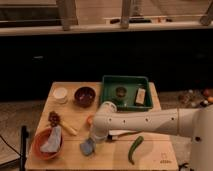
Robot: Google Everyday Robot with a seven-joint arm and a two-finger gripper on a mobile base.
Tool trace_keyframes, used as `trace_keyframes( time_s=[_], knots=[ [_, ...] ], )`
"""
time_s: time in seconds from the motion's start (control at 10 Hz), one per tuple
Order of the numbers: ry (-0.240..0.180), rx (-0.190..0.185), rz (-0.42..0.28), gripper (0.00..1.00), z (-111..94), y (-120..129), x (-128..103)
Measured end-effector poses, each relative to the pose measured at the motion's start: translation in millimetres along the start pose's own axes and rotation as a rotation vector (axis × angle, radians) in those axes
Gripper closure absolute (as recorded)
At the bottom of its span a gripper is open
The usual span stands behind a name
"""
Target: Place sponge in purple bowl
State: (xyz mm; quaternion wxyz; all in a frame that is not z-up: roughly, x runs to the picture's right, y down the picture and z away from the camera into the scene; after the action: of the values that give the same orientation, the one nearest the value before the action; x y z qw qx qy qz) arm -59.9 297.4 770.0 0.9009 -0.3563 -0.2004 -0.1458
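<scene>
A blue-grey sponge [87,146] lies on the wooden table [115,160] near its front edge. My gripper [94,139] comes in from the right on a white arm and is right over the sponge, touching or nearly touching its upper right side. The purple bowl [84,95] stands at the back left of the table, well apart from the sponge.
A green tray [126,93] with small items is at the back. A white cup [60,94] stands left of the bowl. An orange bowl [45,144] holding a pale cloth is at front left. A green pepper [134,149] lies front right. A pine cone [53,118] lies at left.
</scene>
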Motion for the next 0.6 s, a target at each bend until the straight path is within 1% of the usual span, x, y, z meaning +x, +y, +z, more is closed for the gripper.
trace_keyframes(
  time_s=[0.1,0.2,0.3,0.4,0.6],
  knots=[
    [0.001,0.001,-0.001,0.69,-2,0,1],
    [0.002,0.003,-0.002,0.77,-4,1,2],
    [0.004,0.009,-0.006,0.89,-9,1,1],
    [0.005,0.015,-0.008,0.96,-13,2,1],
    [0.003,0.031,-0.011,0.97,-22,3,1]
  ],
)
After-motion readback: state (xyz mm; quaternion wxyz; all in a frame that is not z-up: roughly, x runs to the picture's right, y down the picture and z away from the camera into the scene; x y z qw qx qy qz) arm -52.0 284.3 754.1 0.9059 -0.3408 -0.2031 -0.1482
